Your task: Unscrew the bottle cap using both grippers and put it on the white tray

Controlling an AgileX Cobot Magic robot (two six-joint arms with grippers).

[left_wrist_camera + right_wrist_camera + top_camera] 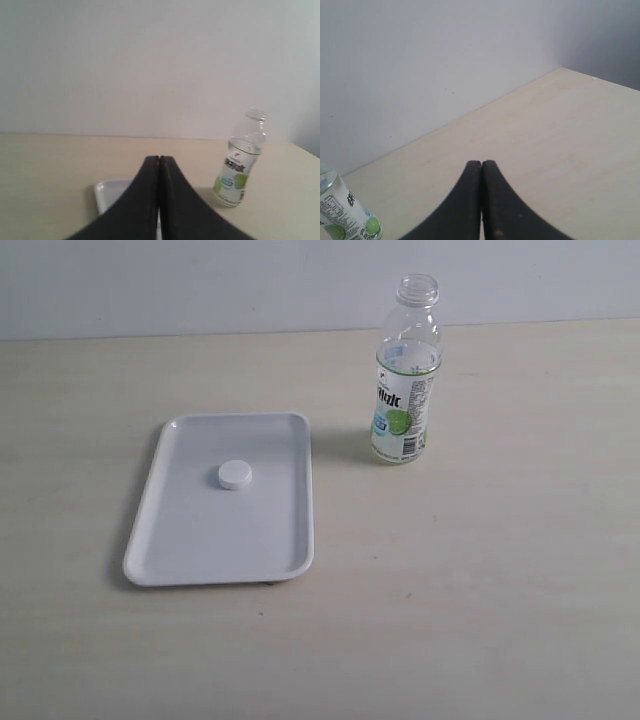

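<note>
The white bottle cap [235, 475] lies on the white tray [190, 550], a little behind its middle. The clear bottle [405, 380] with the lime label stands upright and uncapped on the table, to the right of the tray. Neither arm shows in the exterior view. My left gripper [159, 159] is shut with nothing between its black fingers; past it I see a corner of the tray [107, 192] and the bottle [238, 165]. My right gripper [481, 163] is shut too, empty, raised over bare table with the bottle [342, 212] off to one side.
A pale wooden table [480, 570] carries everything. A plain light wall [200, 280] runs along its far edge, close behind the bottle. A table corner [560, 69] shows in the right wrist view.
</note>
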